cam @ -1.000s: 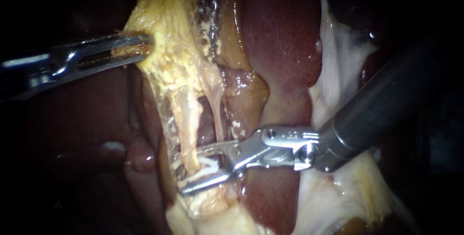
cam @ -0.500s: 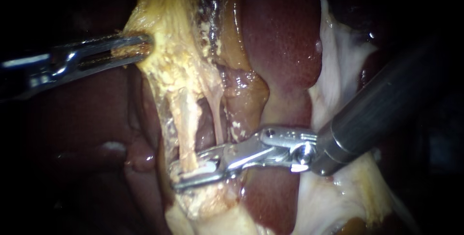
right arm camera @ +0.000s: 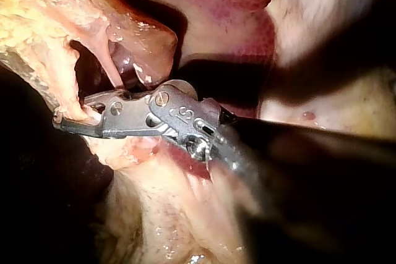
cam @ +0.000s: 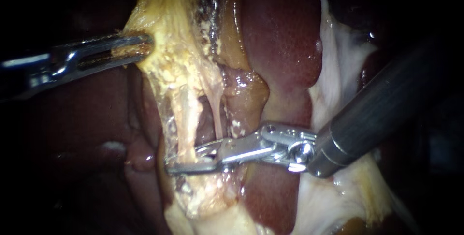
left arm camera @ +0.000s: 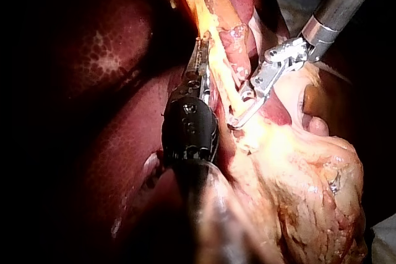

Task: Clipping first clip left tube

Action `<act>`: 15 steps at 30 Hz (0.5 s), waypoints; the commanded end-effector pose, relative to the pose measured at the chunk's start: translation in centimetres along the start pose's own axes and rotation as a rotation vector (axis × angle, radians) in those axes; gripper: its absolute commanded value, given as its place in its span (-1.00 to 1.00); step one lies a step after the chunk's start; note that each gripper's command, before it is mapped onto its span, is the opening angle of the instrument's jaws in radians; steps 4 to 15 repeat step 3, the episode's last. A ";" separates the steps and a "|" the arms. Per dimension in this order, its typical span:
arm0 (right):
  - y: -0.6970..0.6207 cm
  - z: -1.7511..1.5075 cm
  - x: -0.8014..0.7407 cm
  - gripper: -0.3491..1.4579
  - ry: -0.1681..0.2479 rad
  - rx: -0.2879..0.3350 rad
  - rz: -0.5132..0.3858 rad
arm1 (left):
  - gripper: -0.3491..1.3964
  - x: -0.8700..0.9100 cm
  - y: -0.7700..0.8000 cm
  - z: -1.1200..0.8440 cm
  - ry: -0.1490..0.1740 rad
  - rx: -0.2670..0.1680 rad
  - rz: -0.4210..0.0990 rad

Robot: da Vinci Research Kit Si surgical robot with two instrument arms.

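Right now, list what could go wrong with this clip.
1. The right instrument is clamped across the left tube close to the thinner right tube; drifting could catch both.
2. The left instrument holds the yellow tissue taut; a slip would slacken the tube mid-clip.

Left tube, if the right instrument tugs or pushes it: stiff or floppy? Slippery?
Likely floppy: the left tube is a thin pale strand, seemingly held straight only because the left instrument stretches the yellow tissue above it. Probably slippery, since its surface glistens wet. It may tear easily: it looks stringy where the right instrument pinches it.
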 end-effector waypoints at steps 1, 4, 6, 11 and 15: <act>0.00 0.01 -0.01 -1.00 0.001 -0.003 0.005 | -1.00 0.00 0.00 0.00 0.000 0.001 0.000; 0.00 0.01 -0.02 -1.00 0.001 -0.003 0.005 | -1.00 0.00 0.01 0.00 0.000 0.001 0.000; 0.00 0.01 -0.02 -1.00 0.001 -0.003 0.005 | -1.00 0.00 0.01 0.00 0.000 0.001 0.000; 0.00 0.01 -0.02 -1.00 0.001 -0.003 0.005 | -1.00 0.00 0.01 0.00 0.000 0.001 0.000; 0.00 0.01 -0.02 -1.00 0.001 -0.003 0.005 | -1.00 0.00 0.01 0.00 0.000 0.001 0.000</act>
